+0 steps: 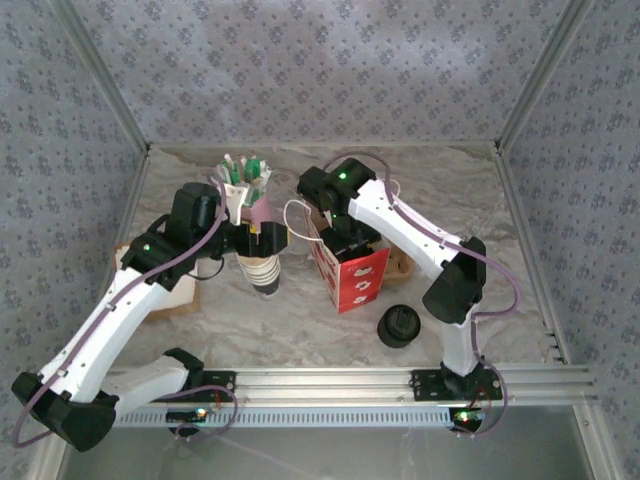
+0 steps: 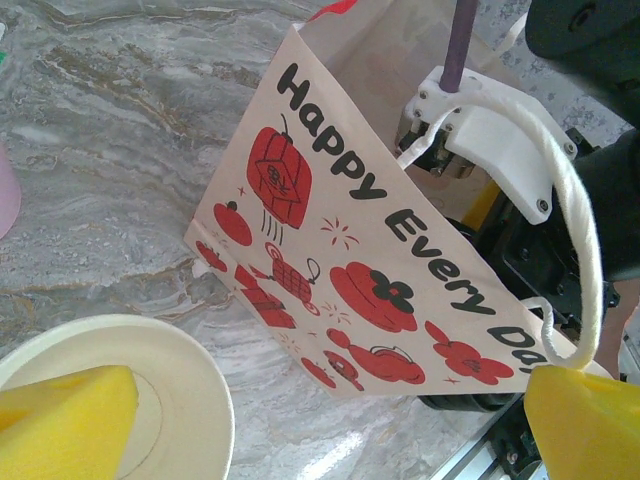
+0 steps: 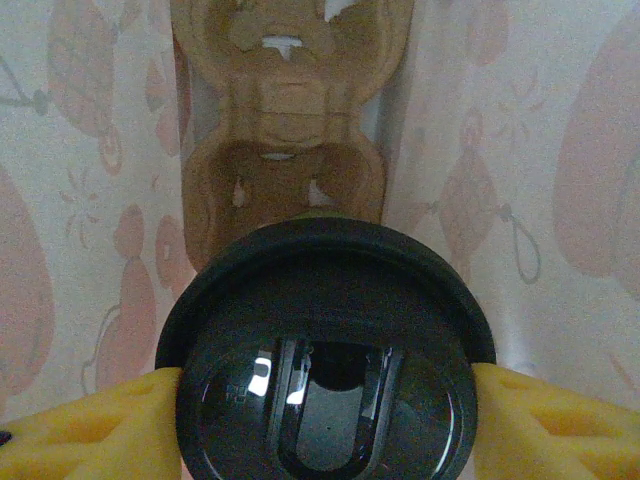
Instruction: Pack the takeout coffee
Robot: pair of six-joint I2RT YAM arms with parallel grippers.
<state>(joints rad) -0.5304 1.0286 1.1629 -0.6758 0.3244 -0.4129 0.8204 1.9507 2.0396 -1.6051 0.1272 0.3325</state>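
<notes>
Inside the paper bag [image 3: 560, 150] you have little room: its walls stand close on either side of the takeout coffee [image 3: 325, 390] clasped by your right gripper [image 3: 325, 430], and a brown pulp carrier [image 3: 285, 130] lies across the bottom beneath. Your left gripper [image 1: 262, 238] hangs with jaws wide over the stack of white cups [image 1: 264, 275], with just a narrow strip of bare counter [image 1: 300, 325] between that stack and the bag, where the rope handle [image 2: 578, 200] loops out. Your widest open lane is the near counter between the stack and the pile of black lids [image 1: 399, 325].
</notes>
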